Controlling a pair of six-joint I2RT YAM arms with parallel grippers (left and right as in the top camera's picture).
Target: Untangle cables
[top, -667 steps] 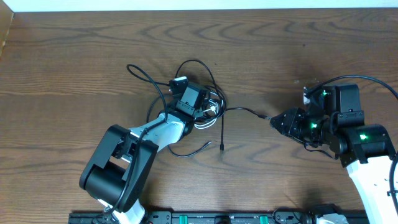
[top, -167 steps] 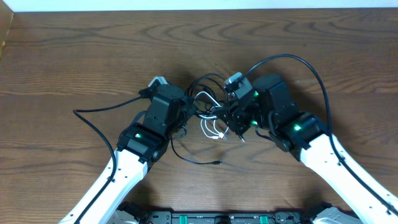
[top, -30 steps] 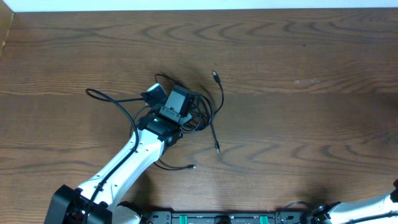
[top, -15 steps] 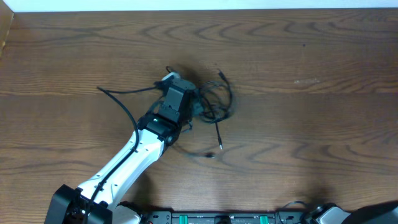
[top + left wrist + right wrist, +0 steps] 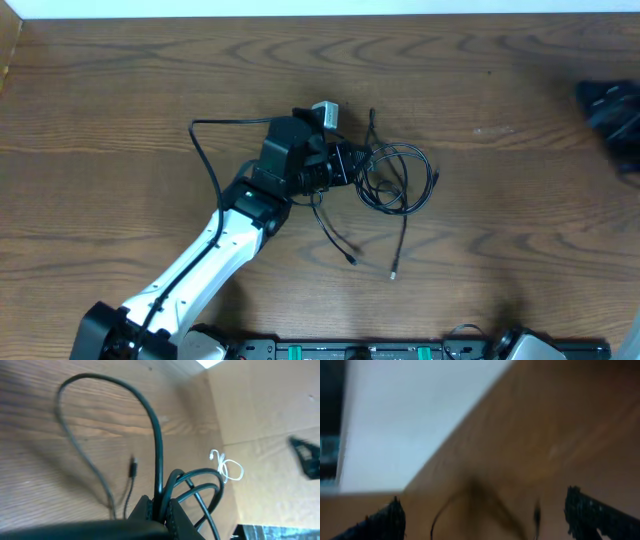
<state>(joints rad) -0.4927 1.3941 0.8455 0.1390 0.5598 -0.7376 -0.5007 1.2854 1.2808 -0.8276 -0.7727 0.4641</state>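
Note:
My left gripper (image 5: 350, 163) sits at the middle of the table, shut on a bundle of black cables (image 5: 397, 180). Their loops spread to its right, and two plug ends trail toward the front (image 5: 393, 272). In the left wrist view the fingers (image 5: 175, 512) pinch several black strands (image 5: 159, 460) that arch upward. A small white cable (image 5: 227, 467) lies looped, apart, on a tan surface beyond the wood. My right gripper (image 5: 485, 510) is open wide with nothing between its fingers; overhead it is a dark blur (image 5: 610, 115) at the far right edge.
The left arm (image 5: 215, 255) reaches in from the front left, its own thick black wire (image 5: 200, 150) looping out to the left. The wooden table's back edge (image 5: 320, 14) meets a white wall.
My left gripper has swung right with the black cable bundle, dragging the loops and plug ends along. The right arm has come into the overhead view at the far right.

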